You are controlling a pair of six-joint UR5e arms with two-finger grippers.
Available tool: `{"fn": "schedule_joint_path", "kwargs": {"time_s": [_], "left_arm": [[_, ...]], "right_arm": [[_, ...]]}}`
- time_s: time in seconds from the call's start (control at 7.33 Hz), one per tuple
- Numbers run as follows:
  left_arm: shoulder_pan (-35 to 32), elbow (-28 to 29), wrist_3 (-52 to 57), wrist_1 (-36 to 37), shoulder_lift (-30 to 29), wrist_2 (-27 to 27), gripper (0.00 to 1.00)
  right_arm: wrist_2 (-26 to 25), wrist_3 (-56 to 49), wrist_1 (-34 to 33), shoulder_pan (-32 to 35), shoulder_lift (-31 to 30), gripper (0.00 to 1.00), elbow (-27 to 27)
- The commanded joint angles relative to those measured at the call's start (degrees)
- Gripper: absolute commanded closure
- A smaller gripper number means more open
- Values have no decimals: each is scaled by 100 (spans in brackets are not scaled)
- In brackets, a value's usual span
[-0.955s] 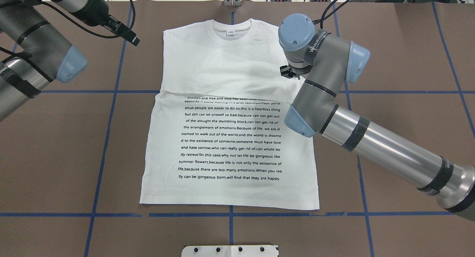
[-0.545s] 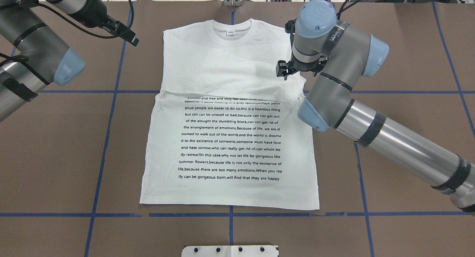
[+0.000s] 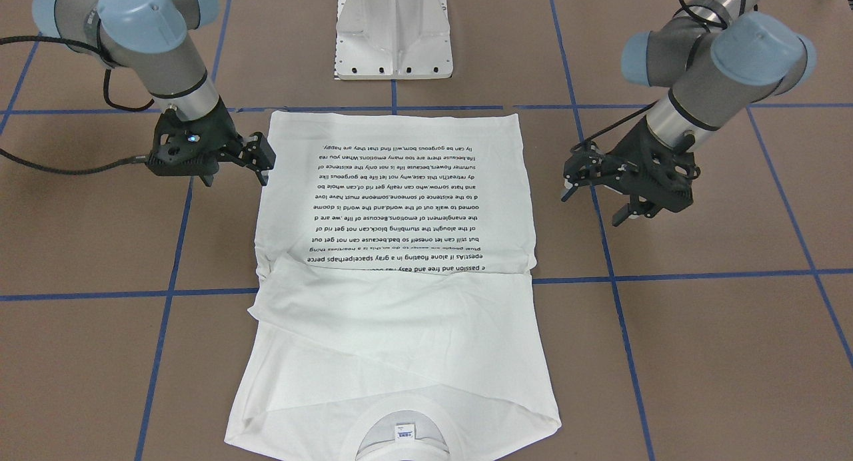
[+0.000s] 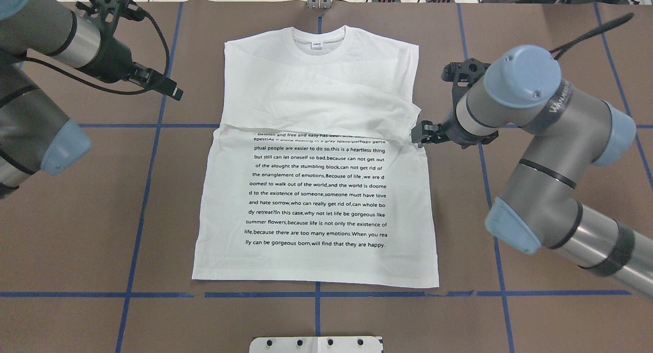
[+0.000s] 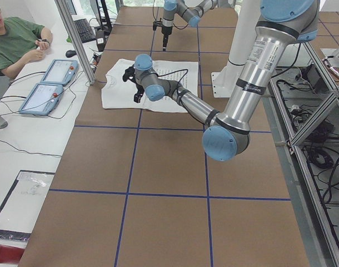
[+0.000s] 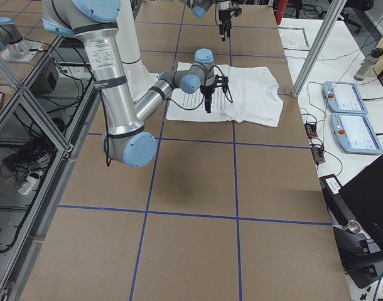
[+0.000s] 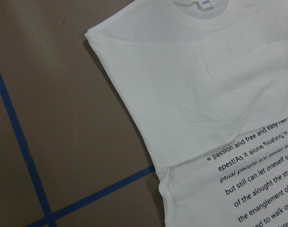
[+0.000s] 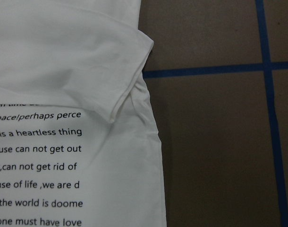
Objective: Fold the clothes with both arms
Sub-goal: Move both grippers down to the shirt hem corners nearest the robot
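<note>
The large white long-sleeved T-shirt (image 4: 316,154) lies flat near the middle of the brown paper-covered table (image 4: 551,62). Its ribbed round collar (image 4: 319,36) points away from the robot, and the block of small black text lines (image 4: 316,195) faces up. The sleeves appear to be folded in across the chest, their lower edge covering the top line of print. On the robot's right this folded layer (image 4: 413,112) juts slightly past the shirt's side edge. The black right gripper (image 3: 261,161) hangs just beside that edge and the black left gripper (image 3: 593,201) stands further off the opposite side. Both have their jaws apart and carry nothing. With the sleeves in, the likely next step is bringing the hem up toward the collar. To do that cleanly, each gripper should pinch its own hem corner (image 4: 196,276) (image 4: 435,283). Both should lift to the same height, keep the cloth taut between them, and lay it down square so the sleeve layer stays put.
</note>
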Motion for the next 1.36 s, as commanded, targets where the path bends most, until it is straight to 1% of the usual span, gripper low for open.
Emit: {"fn": "schedule_joint_path", "kwargs": {"time_s": [0.0,0.14,0.27,0.55,0.68,0.82,0.95,1.23], "left_arm": [[950,-939,-1268,-176,789,628,0],[1529,-1073,-1909,-752,1236,1240,0],[2135,-1057,-2411,-1297,1641,1864,0],[3034,-1031,-3220,-1303,1680,2526,2],[3273,-996,-3451,-1277,1663,2668,7],[3362,-961,-3462,-1259,1680,2696,14],[3441,-874,-3471,-1111,1646,2713,16],[3486,-846,-3462,-1039,1592,2714,21]], "right_arm": [[-619,1189,485,-935,-730,0,854],[-1250,1578,1246,-1488,-1229,0,847],[-1517,1669,1654,-1755,-1556,0,856],[-1546,1775,1667,-1854,-1576,0,856],[-1546,1775,1667,-1854,-1576,0,856],[-1546,1775,1667,-1854,-1568,0,865],[-1546,1767,1667,-1854,-1568,0,856],[-1546,1775,1676,-1854,-1568,0,865]]}}
